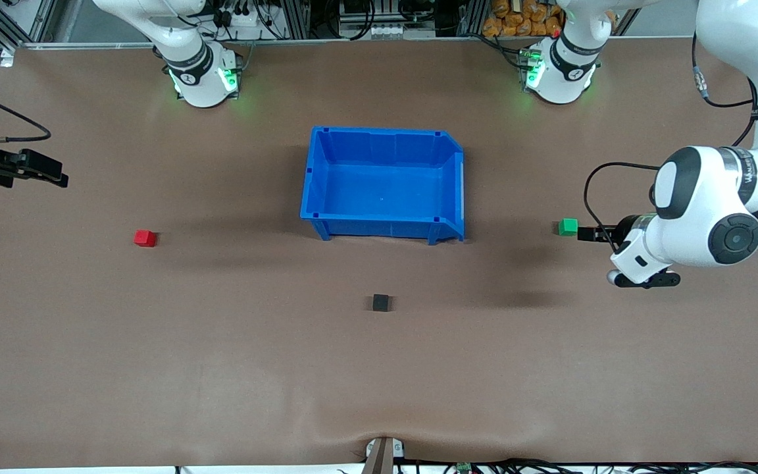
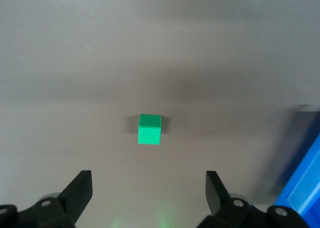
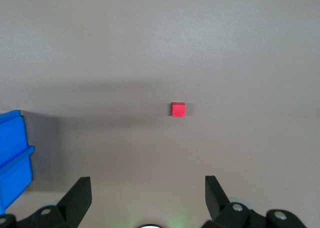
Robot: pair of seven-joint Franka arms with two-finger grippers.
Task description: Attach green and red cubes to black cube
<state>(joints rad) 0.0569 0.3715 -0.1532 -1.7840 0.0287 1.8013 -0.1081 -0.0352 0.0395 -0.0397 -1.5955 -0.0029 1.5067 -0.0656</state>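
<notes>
Front view: the task has barely begun. The red cube point(image 1: 145, 238), green cube point(image 1: 568, 227) and black cube point(image 1: 381, 303) lie well apart on the tabletop point(image 1: 221, 368), none joined. The blue bin point(image 1: 384, 183) stands empty. The left gripper point(image 1: 591, 234) hovers just beside the green cube; the right gripper point(image 1: 40, 170) is well apart from the red one.

Left wrist view: the left gripper point(image 2: 149, 188), fingers spread wide and empty, has the green cube point(image 2: 149, 129) just ahead.

Right wrist view: the right gripper point(image 3: 148, 190), equally wide and empty, faces the red cube point(image 3: 178, 109) farther ahead.
</notes>
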